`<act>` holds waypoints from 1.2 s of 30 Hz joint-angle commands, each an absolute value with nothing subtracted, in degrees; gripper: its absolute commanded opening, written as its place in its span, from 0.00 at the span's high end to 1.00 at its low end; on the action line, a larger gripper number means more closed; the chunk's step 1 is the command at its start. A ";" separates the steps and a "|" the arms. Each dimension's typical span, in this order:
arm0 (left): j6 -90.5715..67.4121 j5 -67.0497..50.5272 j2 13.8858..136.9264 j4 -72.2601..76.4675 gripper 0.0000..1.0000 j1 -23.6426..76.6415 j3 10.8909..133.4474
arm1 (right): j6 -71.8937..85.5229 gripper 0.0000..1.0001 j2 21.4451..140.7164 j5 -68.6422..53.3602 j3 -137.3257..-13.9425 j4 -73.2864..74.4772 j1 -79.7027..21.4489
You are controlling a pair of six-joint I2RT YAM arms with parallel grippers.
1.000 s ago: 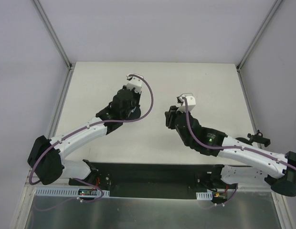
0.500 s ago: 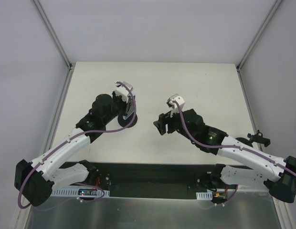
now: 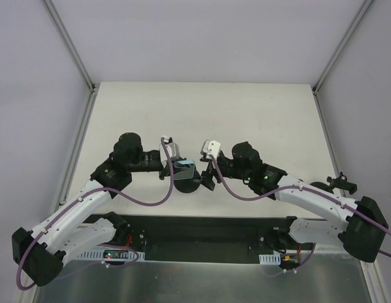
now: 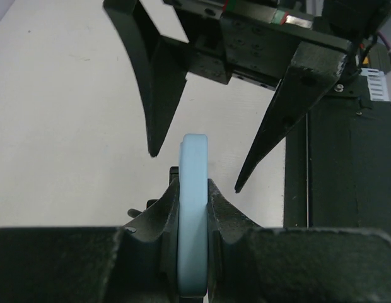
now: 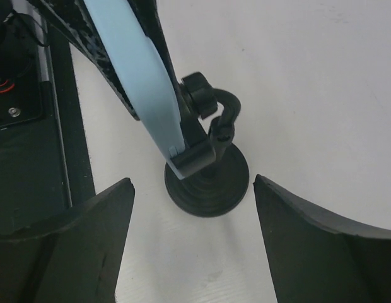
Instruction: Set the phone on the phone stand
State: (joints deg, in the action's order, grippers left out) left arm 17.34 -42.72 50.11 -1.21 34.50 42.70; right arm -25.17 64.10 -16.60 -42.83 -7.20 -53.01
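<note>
- From overhead, I look down from behind both arms, far back.
- My left wrist camera faces right, tight on the phone between its fingers.
- My right wrist camera looks down closely; both wrist views share that phone (edge-on).

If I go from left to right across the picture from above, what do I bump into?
left arm → phone → right tool → right arm. The stand sits under the phone, so it has no place of its own in the row.
</note>
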 commanded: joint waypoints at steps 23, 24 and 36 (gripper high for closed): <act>14.06 -51.15 48.87 11.25 1.00 34.72 37.62 | -18.73 1.00 70.15 -19.20 -38.86 -37.32 -54.92; 13.80 -51.59 48.87 11.42 1.00 34.80 37.53 | -18.37 1.00 69.88 -18.38 -37.63 -38.22 -55.19; 9.67 -39.84 47.11 10.38 1.00 34.80 38.49 | -25.92 0.00 59.51 -18.11 -40.34 -14.43 -54.23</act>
State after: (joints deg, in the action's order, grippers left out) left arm 13.43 -47.05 48.71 9.10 34.54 37.54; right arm -22.46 66.00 -19.75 -38.26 -20.97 -54.96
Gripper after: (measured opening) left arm 0.130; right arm 0.933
